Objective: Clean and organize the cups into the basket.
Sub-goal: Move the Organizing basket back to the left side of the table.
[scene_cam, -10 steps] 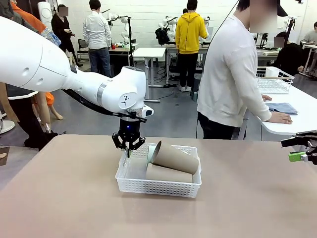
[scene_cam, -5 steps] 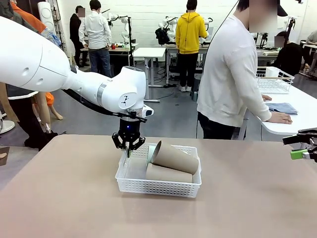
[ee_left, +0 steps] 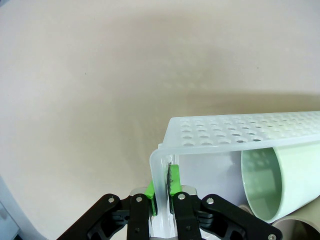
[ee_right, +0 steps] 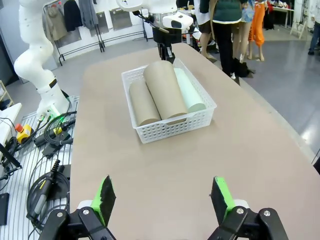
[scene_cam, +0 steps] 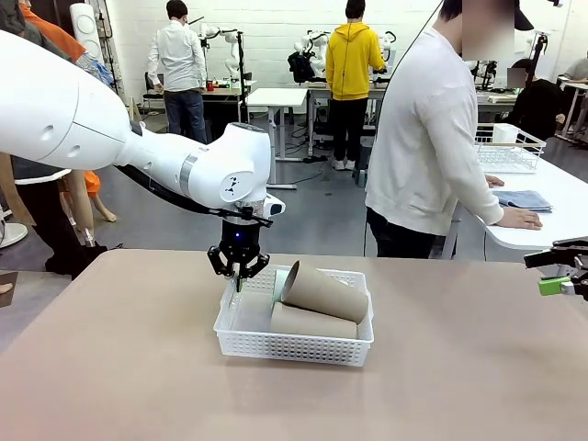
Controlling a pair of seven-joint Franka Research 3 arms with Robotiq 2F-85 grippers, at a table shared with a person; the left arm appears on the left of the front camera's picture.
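Nothing on the table has shifted since a second ago; only the right gripper (scene_cam: 562,276) has edged up slightly, well to the right of the basket (scene_cam: 294,346). From the front, the left gripper (scene_cam: 239,273) hangs over the basket's far left corner, three cups lying inside — two tan cups (scene_cam: 322,292) and a mint-green cup (scene_cam: 278,283). Left wrist view: its jaws pinch the basket's rim (ee_left: 159,172), the mint-green cup just beside. Right wrist view: the right gripper's jaws gape wide apart, well short of the basket (ee_right: 170,131).
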